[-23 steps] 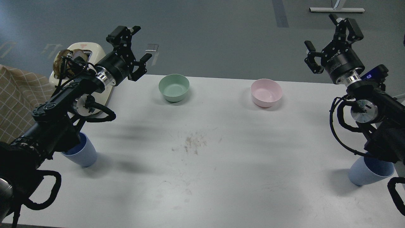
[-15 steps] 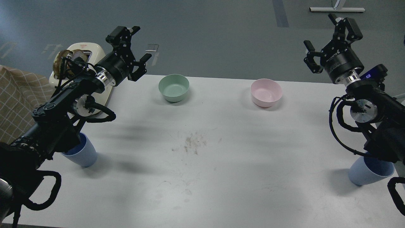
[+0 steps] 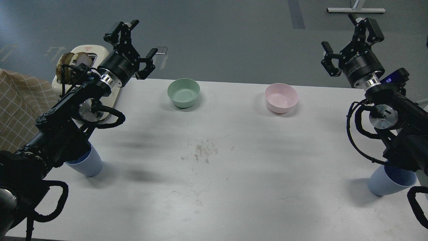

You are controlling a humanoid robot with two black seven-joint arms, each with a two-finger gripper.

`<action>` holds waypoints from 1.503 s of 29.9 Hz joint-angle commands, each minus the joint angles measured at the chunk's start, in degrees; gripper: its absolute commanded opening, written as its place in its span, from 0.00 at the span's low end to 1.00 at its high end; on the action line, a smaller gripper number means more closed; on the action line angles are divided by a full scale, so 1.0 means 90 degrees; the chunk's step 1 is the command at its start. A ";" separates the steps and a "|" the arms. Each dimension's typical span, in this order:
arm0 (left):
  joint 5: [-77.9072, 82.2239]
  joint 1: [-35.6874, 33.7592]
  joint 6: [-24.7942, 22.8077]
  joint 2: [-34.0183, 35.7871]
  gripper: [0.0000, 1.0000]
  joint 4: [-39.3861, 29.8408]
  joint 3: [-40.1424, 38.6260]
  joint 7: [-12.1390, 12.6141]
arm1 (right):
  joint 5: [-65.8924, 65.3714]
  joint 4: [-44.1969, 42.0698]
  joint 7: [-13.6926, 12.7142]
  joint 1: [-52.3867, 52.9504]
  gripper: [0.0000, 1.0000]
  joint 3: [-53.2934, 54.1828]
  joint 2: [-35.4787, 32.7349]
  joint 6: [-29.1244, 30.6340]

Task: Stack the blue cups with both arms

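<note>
A white table [image 3: 234,174] stood on a grey floor, with a green bowl [image 3: 183,92] taken here as the landmark. The left gripper [image 3: 135,42] hovered up and to the left of that bowl, fingers spread, holding nothing. The right gripper [image 3: 347,42] hung far to the right of the bowl, beyond a pink bowl [image 3: 281,97], fingers likewise spread and empty. One blue cup [image 3: 87,164] stood upright near the table's front left, well nearer the robot than the bowl and partly hidden under the left arm. The other blue cup [image 3: 389,180] stood upright at the front right edge, under the right arm. Each cup lay behind and below its own gripper, long axis vertical, so each arm would probably need to draw back and descend. The table's middle offered open room for the stacking; the right cup sat close to the edge
</note>
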 commanded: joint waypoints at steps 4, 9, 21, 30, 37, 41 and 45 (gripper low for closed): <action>-0.0014 0.0001 0.0000 0.0044 0.98 -0.0039 0.0033 -0.0205 | 0.0003 -0.0013 0.0000 0.0019 1.00 -0.0036 0.0016 0.0000; 0.0005 0.0196 0.0000 0.0024 0.98 -0.0088 0.0013 -0.0303 | -0.0016 -0.0013 0.0000 -0.0039 1.00 -0.0056 -0.0023 0.0000; 0.0074 0.0235 0.0000 0.0054 0.98 -0.0205 0.0023 -0.0303 | -0.0036 0.0006 0.0000 -0.0049 1.00 -0.0085 0.0074 0.0000; 0.0093 0.0225 0.0000 0.0034 0.98 -0.0215 0.0062 -0.0303 | -0.0036 0.0036 0.0000 -0.0049 1.00 -0.0085 0.0064 0.0000; 0.0103 0.0225 0.0000 0.0034 0.98 -0.0215 0.0091 -0.0303 | -0.0036 0.0036 0.0000 -0.0059 1.00 -0.0085 0.0074 0.0000; 0.0103 0.0225 0.0000 0.0044 0.98 -0.0215 0.0101 -0.0303 | -0.0036 0.0045 0.0000 -0.0059 1.00 -0.0085 0.0084 0.0000; 0.0103 0.0225 0.0000 0.0034 0.98 -0.0215 0.0101 -0.0303 | -0.0036 0.0045 0.0000 -0.0049 1.00 -0.0085 0.0103 0.0000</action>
